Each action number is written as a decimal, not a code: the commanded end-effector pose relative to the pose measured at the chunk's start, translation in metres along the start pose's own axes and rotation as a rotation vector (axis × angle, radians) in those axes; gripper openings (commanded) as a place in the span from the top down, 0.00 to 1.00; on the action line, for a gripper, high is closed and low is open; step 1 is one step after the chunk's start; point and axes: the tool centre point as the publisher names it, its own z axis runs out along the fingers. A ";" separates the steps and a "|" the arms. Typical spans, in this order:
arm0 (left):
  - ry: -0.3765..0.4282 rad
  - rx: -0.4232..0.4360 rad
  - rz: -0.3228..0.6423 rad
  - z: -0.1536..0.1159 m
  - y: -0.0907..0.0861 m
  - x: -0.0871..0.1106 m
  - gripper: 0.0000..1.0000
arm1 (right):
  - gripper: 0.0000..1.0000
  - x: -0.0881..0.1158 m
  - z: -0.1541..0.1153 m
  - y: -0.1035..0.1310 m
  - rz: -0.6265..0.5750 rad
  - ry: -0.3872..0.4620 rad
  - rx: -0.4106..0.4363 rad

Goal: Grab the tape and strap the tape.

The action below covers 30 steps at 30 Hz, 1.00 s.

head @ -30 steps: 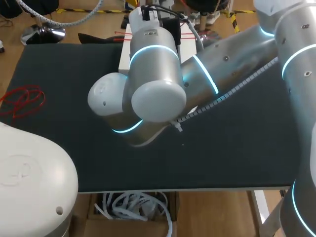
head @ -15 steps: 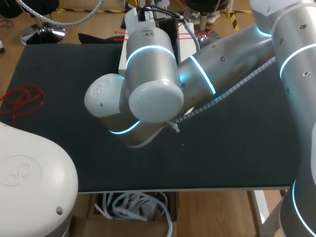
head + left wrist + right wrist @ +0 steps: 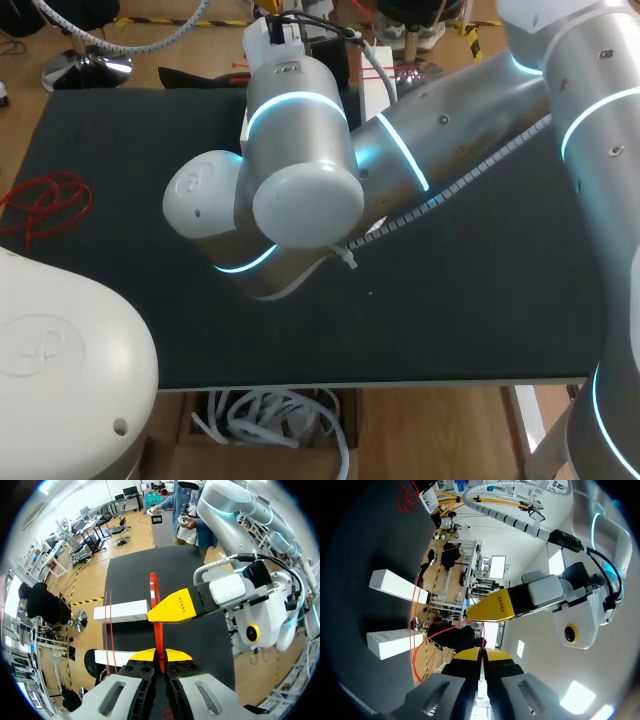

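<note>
Item: red tape (image 3: 154, 587), held at once by left gripper (image 3: 161, 656) and right gripper (image 3: 481, 655), above dark table (image 3: 150, 560).

Detail: left gripper's jaws pressed together on the tape, which rises as a flat band from between its yellow tips and passes the right gripper's yellow finger just ahead. Right gripper's jaws likewise closed on a thin red run of the same tape, with the left gripper's yellow finger just ahead of them. Two white blocks, one (image 3: 120, 612) beside the right gripper's finger and one (image 3: 107, 657) beside the left gripper's tips. Further red strands run past the block ends. Red tangle of cord (image 3: 45, 205) on the table, well apart from both grippers. In the head view the right arm's joints hide both grippers.
</note>
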 end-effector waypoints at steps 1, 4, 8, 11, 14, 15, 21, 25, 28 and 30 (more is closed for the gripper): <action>0.001 -0.002 0.000 -0.001 -0.001 0.000 1.00 | 1.00 -0.002 0.001 0.003 -0.005 0.007 0.001; 0.001 -0.002 0.000 -0.001 -0.001 0.000 1.00 | 1.00 -0.001 0.003 0.005 -0.007 0.007 -0.003; 0.001 -0.002 0.000 -0.001 -0.001 0.000 1.00 | 1.00 -0.002 0.004 0.008 -0.009 0.006 -0.008; 0.001 -0.002 0.000 -0.001 -0.001 0.000 1.00 | 1.00 -0.002 0.004 0.011 -0.009 0.006 -0.015; 0.001 -0.002 0.000 -0.001 -0.001 0.000 1.00 | 1.00 -0.002 0.003 0.014 -0.009 0.006 -0.021; 0.001 -0.002 0.000 -0.001 -0.001 0.000 1.00 | 1.00 -0.002 0.002 0.015 -0.009 0.007 -0.023; 0.001 -0.002 0.000 -0.001 -0.001 0.000 1.00 | 1.00 -0.002 0.001 0.018 -0.010 0.008 -0.031; 0.001 -0.002 0.000 -0.001 -0.001 0.000 1.00 | 1.00 -0.002 0.002 0.019 -0.012 0.006 -0.031; 0.001 -0.002 0.000 -0.001 -0.001 0.000 1.00 | 1.00 -0.003 0.003 0.021 -0.014 0.004 -0.033; 0.001 -0.002 0.000 -0.001 -0.001 0.000 1.00 | 1.00 -0.003 0.004 0.022 -0.014 0.003 -0.034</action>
